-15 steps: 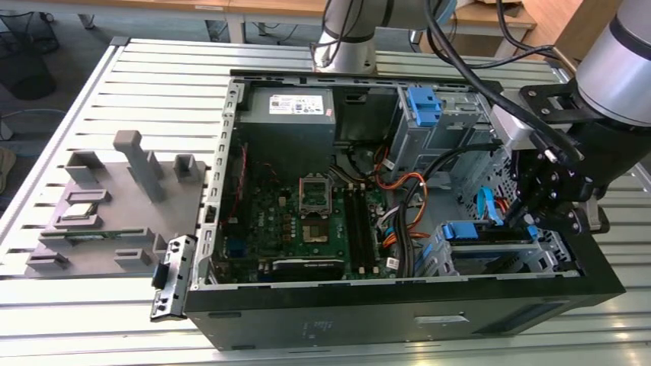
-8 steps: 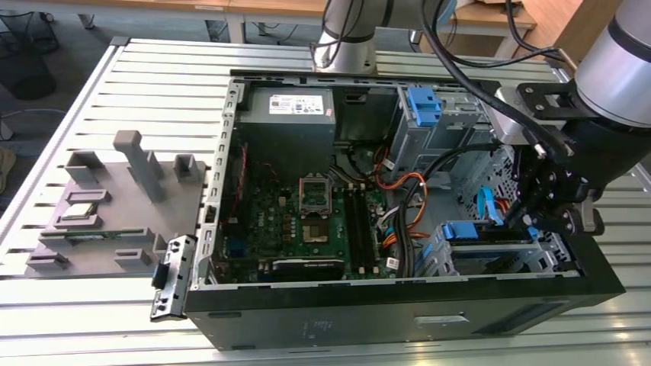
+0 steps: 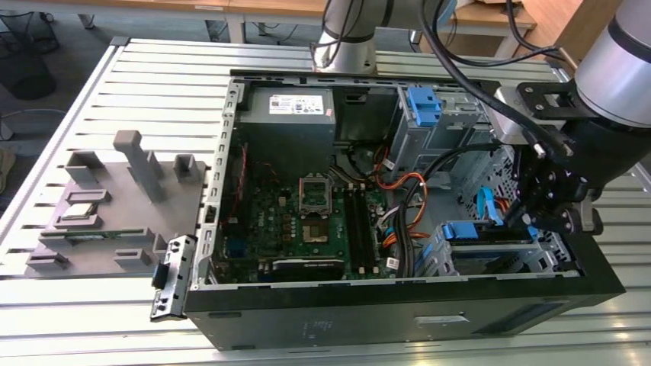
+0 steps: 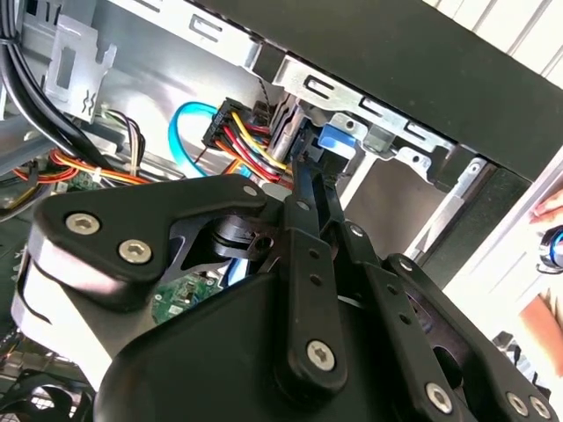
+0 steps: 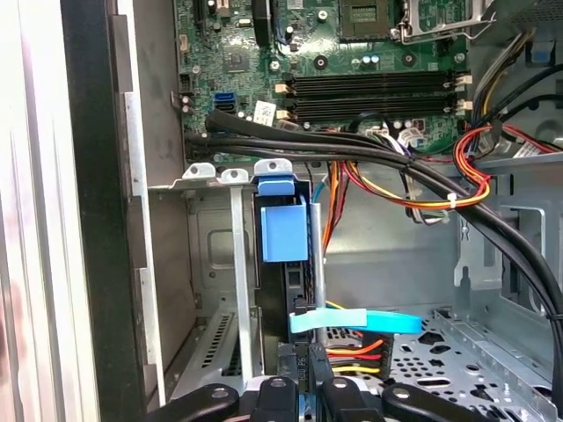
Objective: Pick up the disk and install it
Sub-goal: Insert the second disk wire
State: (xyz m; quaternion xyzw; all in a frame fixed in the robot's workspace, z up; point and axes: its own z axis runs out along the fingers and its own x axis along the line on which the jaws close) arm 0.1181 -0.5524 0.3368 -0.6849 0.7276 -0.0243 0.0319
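Disk [image 5: 283, 264] upright in drive cage [image 3: 508, 255] | tool [image 5: 299, 387] fingers nearly together, clamped on disk's end

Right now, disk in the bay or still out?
In: the disk stands on edge inside the drive cage, gripper at its end.

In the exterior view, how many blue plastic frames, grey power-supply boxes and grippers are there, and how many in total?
Blue plastic frames: 2
Grey power-supply box: 1
Gripper: 1
Total: 4
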